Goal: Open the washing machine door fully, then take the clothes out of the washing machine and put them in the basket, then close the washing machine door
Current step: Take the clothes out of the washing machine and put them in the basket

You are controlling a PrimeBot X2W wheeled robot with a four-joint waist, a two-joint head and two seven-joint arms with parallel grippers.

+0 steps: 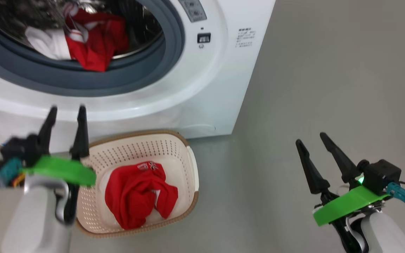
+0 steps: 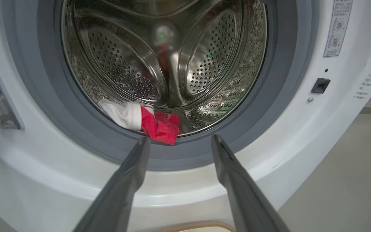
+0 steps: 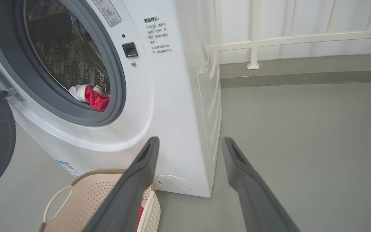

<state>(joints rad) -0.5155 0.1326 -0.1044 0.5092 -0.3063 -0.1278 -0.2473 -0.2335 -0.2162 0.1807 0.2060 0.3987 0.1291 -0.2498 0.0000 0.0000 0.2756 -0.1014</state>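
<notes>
Left wrist view: your spread left jaws point straight at the clothes point(image 2: 160, 128) on the drum point(image 2: 124, 67) lip; in the head view the right jaws, also spread, sit farther.

Left gripper point(image 1: 67, 108) up, fingers point(image 1: 80, 133) spread, empty; right gripper point(image 1: 310, 138) low, fingers spread, empty.

You see smooth grey floor point(image 1: 329, 88) on the right. Far back, a white railing point(image 3: 301, 38) tops a grey kerb point(image 3: 301, 69).
</notes>
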